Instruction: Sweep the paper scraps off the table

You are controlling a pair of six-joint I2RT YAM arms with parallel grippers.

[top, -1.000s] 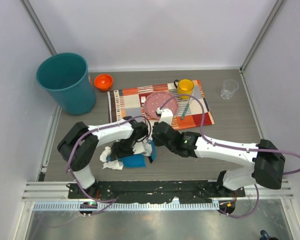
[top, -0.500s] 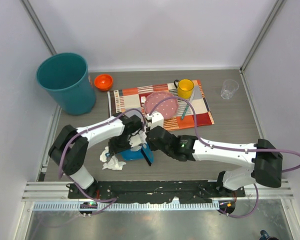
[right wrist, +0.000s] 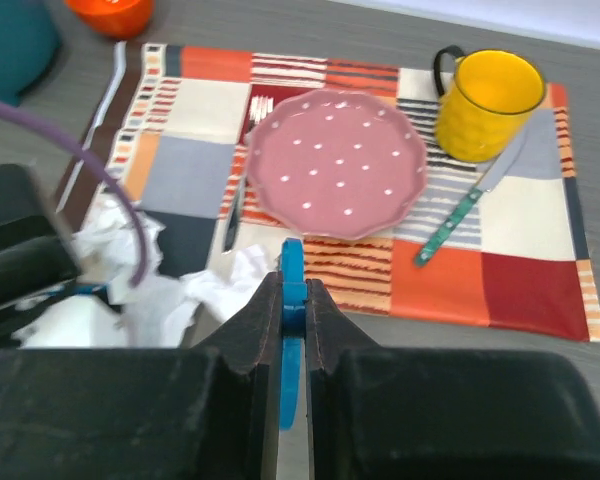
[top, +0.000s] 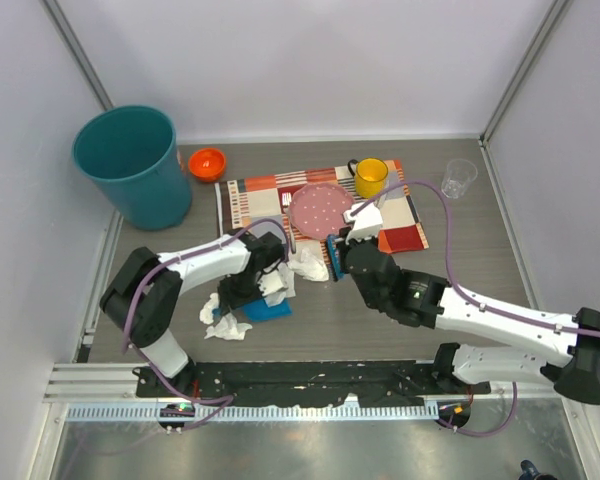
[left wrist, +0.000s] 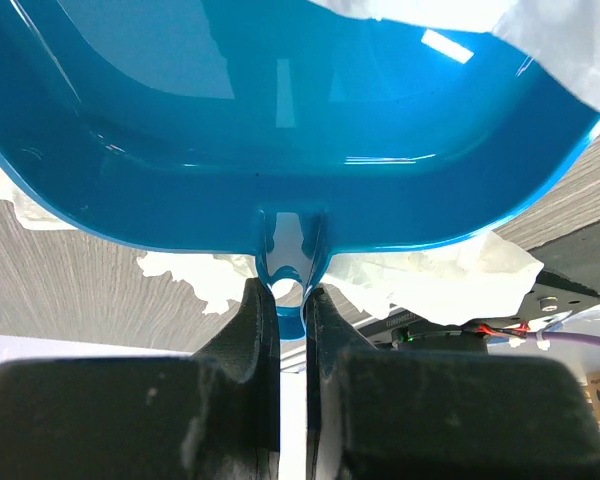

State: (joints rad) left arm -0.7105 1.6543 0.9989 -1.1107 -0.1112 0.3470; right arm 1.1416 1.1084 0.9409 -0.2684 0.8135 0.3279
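Two arms, two grippers, each closed on something blue. The left gripper [left wrist: 288, 292] pinches the short handle tab of the blue dustpan [left wrist: 300, 120], a glossy moulded scoop with a curved back wall. The right gripper [right wrist: 292, 290] is clamped on a blue tool [right wrist: 292, 258], thin and flat, seen edge-on, held to the right of the dustpan and a little beyond it.

The paper scraps [top: 308, 262] are crumpled white tissue, soft and irregular. Four wads can be told apart from above: one just off the dustpan's far right corner; one lying on the dustpan itself; two on the table [top: 480, 250] just beside the dustpan's left edge. The tabletop is flat grey-brown wood grain.

Beyond the dustpan lies one rectangular patchwork placemat [right wrist: 180, 170] in orange, red, cream and grey checks and stripes. On it are one round pink plate [right wrist: 337, 160] with white dots and a scalloped rim; one yellow mug [right wrist: 485, 92] with a dark handle; one knife [right wrist: 450, 225] with a speckled teal handle; one fork [right wrist: 235, 210] beside the plate. Far beyond and left of the dustpan stands one round teal bin [top: 132, 160], with one small orange bowl [top: 207, 162] just beside it; one clear cup [top: 458, 178] stands well off to the dustpan's far right.
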